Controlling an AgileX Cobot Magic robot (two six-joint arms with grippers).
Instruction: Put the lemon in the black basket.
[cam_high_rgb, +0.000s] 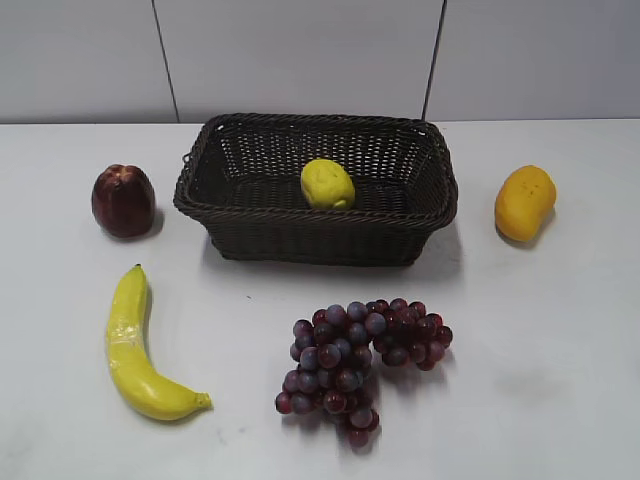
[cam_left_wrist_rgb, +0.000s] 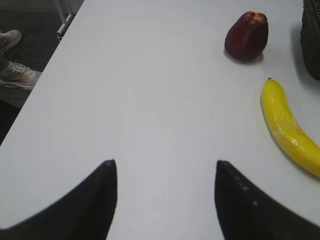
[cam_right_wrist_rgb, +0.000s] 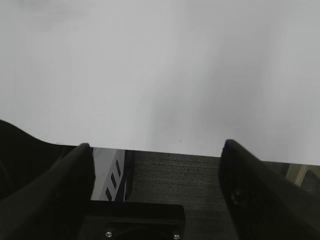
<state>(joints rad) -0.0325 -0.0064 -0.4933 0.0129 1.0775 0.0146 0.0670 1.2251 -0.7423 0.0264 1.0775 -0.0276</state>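
Lemon (cam_high_rgb: 327, 184) sits inside black basket (cam_high_rgb: 316, 190); left claw (cam_left_wrist_rgb: 162, 172) and right claw (cam_right_wrist_rgb: 156, 150) gape empty, best kept clear.

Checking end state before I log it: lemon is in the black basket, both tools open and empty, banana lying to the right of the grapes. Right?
One error: in the exterior view the banana lies to the left of the grapes, not the right. The rest holds: the lemon sits in the black basket, and the wrist views show the left tool and right tool open and empty.
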